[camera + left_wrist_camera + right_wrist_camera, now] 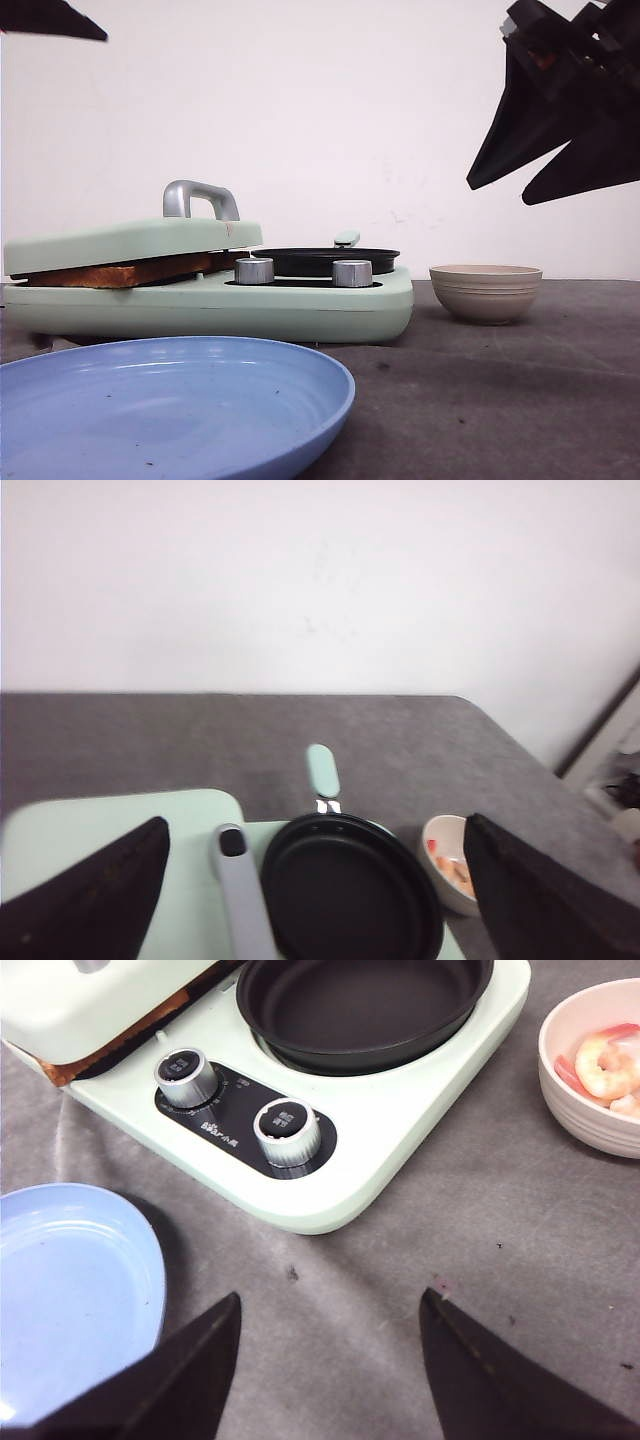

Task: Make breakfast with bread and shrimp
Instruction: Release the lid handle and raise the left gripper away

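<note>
The bread (120, 272) is clamped under the lid of the mint-green breakfast maker (300, 310), the shrimp (605, 1065) are held in the beige ribbed bowl (486, 292), and both the left gripper (320, 905) and right gripper (330, 1370) are spread apart, empty, above the table.

A plain white wall (320, 110) rises behind the far edge of a dark grey, felt-like tabletop (520, 400); the light is even and soft
</note>
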Controlling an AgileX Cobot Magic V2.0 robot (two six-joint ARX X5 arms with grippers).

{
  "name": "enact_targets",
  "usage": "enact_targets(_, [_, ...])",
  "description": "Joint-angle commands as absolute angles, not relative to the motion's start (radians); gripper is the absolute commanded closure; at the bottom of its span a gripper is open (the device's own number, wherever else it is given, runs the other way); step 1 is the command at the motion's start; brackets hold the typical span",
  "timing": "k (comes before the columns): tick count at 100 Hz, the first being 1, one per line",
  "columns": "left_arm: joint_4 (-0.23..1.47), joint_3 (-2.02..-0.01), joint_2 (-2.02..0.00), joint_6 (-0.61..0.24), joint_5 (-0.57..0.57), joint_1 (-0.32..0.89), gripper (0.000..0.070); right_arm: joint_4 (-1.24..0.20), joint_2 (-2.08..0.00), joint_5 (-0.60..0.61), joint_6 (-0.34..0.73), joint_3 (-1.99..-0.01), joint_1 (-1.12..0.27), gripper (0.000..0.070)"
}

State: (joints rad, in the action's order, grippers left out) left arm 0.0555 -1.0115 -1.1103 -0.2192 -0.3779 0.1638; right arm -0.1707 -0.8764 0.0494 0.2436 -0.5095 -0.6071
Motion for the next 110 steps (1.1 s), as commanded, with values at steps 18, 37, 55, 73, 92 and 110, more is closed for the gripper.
enact_targets(18, [0.229,-1.029,-1.020,-0.051,-0.332,0.164,0.0199,-0.158,-0.881,0.045,0.255,-0.510,-0.614,0.0360])
enact_targets(37, [0.351,-1.027,-0.959,-0.043,-0.333,0.164,0.0237,-0.156,-0.881,0.041,0.255,-0.510,-0.613,0.0360])
enact_targets(55, [0.427,-1.024,-0.896,-0.007,-0.340,0.164,0.0318,-0.113,-0.880,0.022,0.254,-0.511,-0.612,0.0359])
enact_targets(73, [0.480,-1.023,-0.826,0.020,-0.339,0.164,0.0318,-0.105,-0.879,0.025,0.256,-0.538,-0.612,0.0359])
enact_targets(92, [0.504,-0.996,-0.751,0.051,-0.341,0.164,0.0317,-0.133,-0.879,0.021,0.279,-0.594,-0.587,0.0359])
enact_targets(110, [0.503,-0.910,-0.657,0.044,-0.341,0.164,0.0317,-0.251,-0.884,0.026,0.288,-0.693,-0.511,0.0359])
